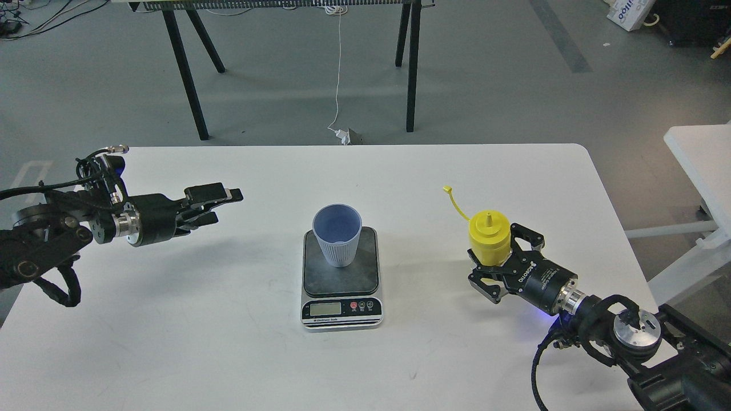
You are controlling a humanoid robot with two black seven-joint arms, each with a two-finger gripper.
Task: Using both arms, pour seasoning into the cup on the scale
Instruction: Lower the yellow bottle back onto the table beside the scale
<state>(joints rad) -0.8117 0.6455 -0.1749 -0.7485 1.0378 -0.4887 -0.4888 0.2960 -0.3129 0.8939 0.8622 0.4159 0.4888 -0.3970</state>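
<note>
The light blue ribbed cup (337, 234) stands upright and empty on the dark plate of the scale (341, 278) at the table's middle. The yellow seasoning bottle (488, 238) is upright to the right of the scale, its cap strap (456, 203) hanging open to the upper left. My right gripper (495, 267) is shut on the bottle's lower body. My left gripper (220, 204) hovers left of the cup, well apart from it, fingers pointing right wide open and nothing in them.
The white table (171, 319) has its right edge close behind the right arm. A second white table (699, 165) stands at the far right. Black trestle legs (188, 74) and a white cable (338, 74) are on the floor beyond.
</note>
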